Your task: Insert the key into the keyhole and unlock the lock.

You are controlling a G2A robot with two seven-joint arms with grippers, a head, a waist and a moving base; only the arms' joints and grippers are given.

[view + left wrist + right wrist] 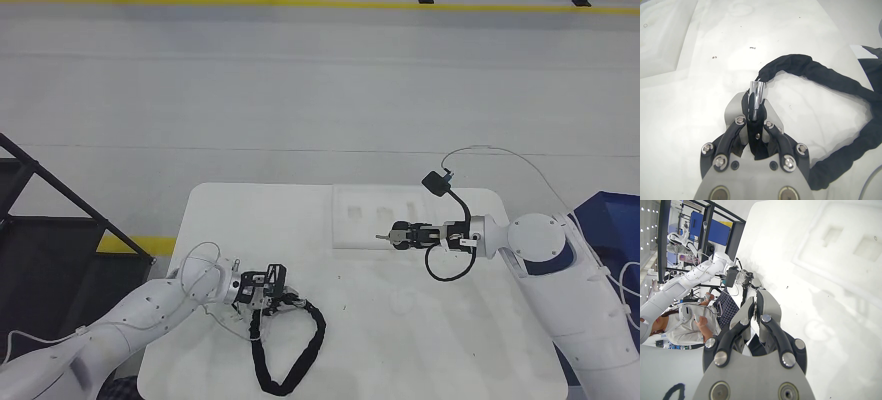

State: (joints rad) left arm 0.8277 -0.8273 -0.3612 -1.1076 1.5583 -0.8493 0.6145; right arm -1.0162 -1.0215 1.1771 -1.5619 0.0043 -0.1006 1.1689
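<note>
A chain lock [300, 360] sheathed in black fabric lies as a loop on the white table [450, 340], in the lower left of the top view, close to the table's near edge. The left gripper [266, 288] sits at the upper end of that loop, left of centre. Its fingers [732, 109] are pressed in on the lock's dark end piece. A short chrome cylinder [757, 92] juts out past the fingertips. The black sleeve begins right at the cylinder's far end, curves away over the table and comes back round beside the gripper. Where the keyhole sits on the lock cannot be made out.

The right gripper [396, 237] is right of centre in the top view, over the near edge of a white foam tray [345, 225] with shallow rectangular recesses, and it points toward the left of the frame. Its fingers [768, 302] are clamped tight on a small flat metal key [754, 310], seen edge-on between the pads. In the top view the key's thin tip sticks out from the fingertips toward the left. Key and lock are well apart, with bare table between them
</note>
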